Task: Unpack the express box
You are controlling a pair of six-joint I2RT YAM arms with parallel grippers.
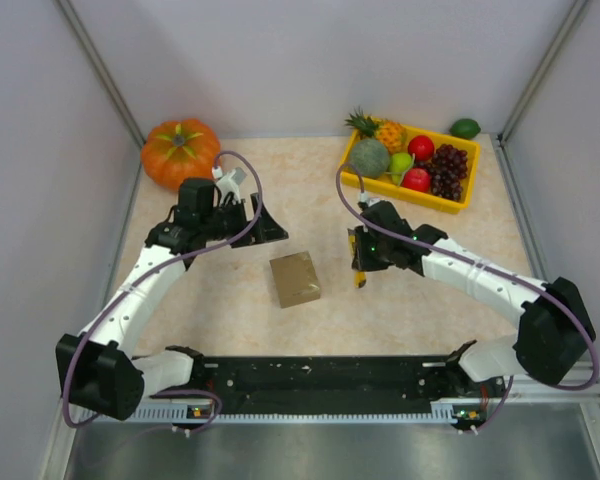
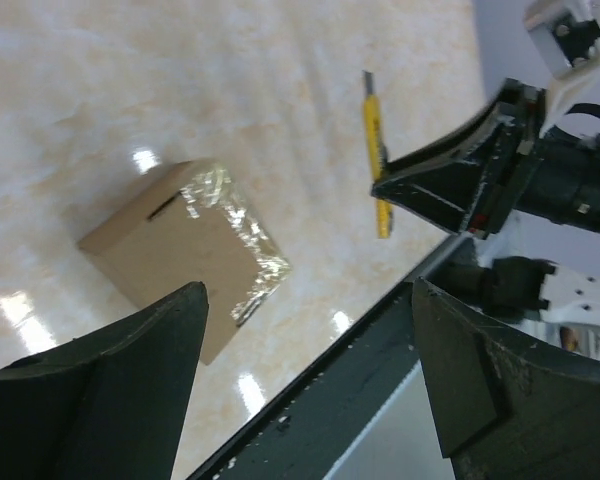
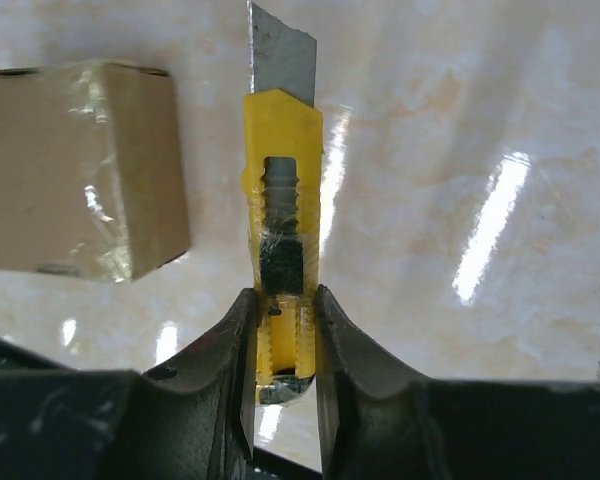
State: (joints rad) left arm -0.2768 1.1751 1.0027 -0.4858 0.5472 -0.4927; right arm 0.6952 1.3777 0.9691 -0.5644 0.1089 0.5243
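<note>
A tabletop seen from above and from each wrist. The left gripper (image 1: pixel 267 226) hangs over the pale marble-patterned table (image 1: pixel 230 310) with its two black fingers spread wide and nothing between them. In the left wrist view the gripper (image 2: pixel 308 295) frames the express box (image 2: pixel 180 260), a small plain brown cardboard carton, which lies flat on the table below and just ahead of the fingertips, apart from them. Its flaps are closed, and a strip of shiny clear tape runs across the top and over one edge.

The right gripper (image 1: pixel 361 262) is clamped narrow on a yellow plastic utility knife (image 1: pixel 360 275), gripping the handle at its rear end. In the right wrist view the gripper (image 3: pixel 283 320) has a finger pressed against each side of the knife (image 3: pixel 283 170), and the grey metal blade sticks out of the far end, pointing away from the hand. The box (image 3: pixel 80 165) sits to the left of the blade, near it but not touching. Whether the blade tip meets the table cannot be told.

From above, the box (image 1: pixel 295 279) lies between the two grippers, nearer the arm bases than either. Beyond the left gripper stands a large orange pumpkin (image 1: pixel 180 150). Beyond the right gripper is a yellow plastic tray (image 1: pixel 450 203) of mixed fruit, with a single green fruit (image 1: pixel 465 128) just behind it.
</note>
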